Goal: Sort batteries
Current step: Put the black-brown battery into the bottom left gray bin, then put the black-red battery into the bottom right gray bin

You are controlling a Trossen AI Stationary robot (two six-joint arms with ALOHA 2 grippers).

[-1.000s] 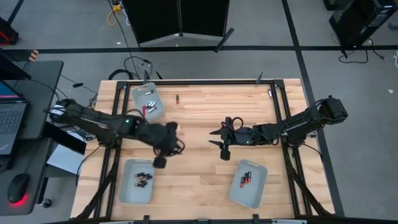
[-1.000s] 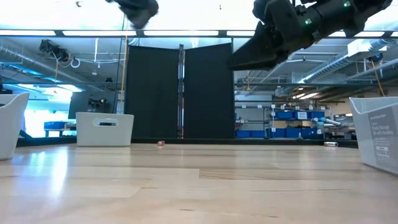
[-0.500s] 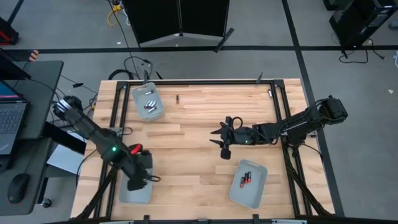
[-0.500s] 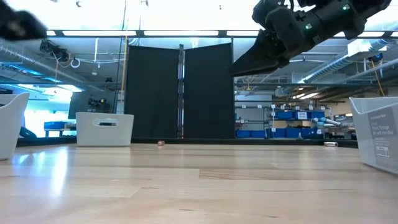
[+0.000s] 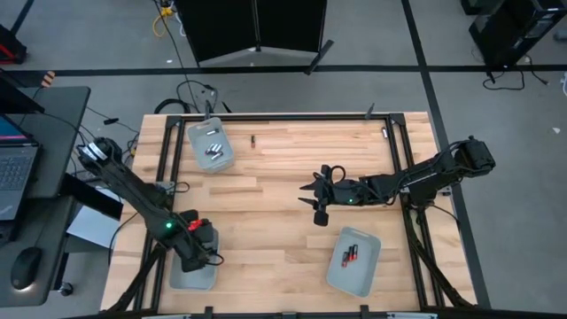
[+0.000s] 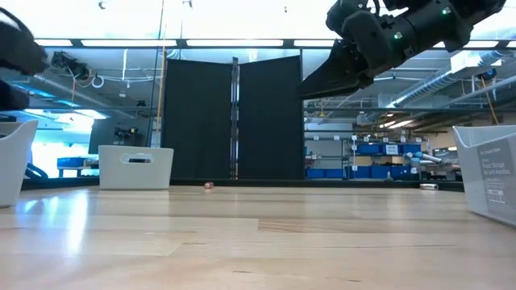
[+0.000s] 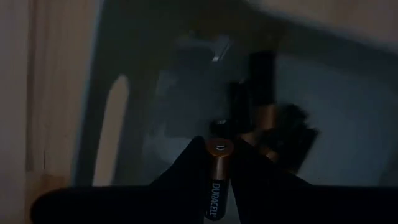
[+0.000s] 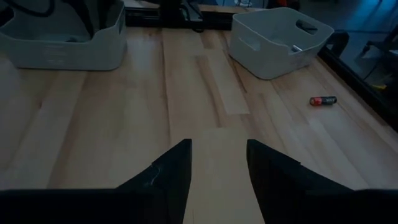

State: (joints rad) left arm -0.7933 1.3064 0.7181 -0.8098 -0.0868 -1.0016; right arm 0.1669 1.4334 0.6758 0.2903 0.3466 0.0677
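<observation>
The left gripper (image 7: 217,180) is clamped on a copper-topped battery (image 7: 216,180) reading "DURACELL", over the near-left tray (image 5: 177,276) holding other batteries (image 7: 264,93); a second ago it hung mid-table; the right gripper (image 5: 319,206) hovers centrally, fingers apart, unchanged; a loose battery (image 8: 323,101) lies by the far tray (image 5: 221,158).
</observation>
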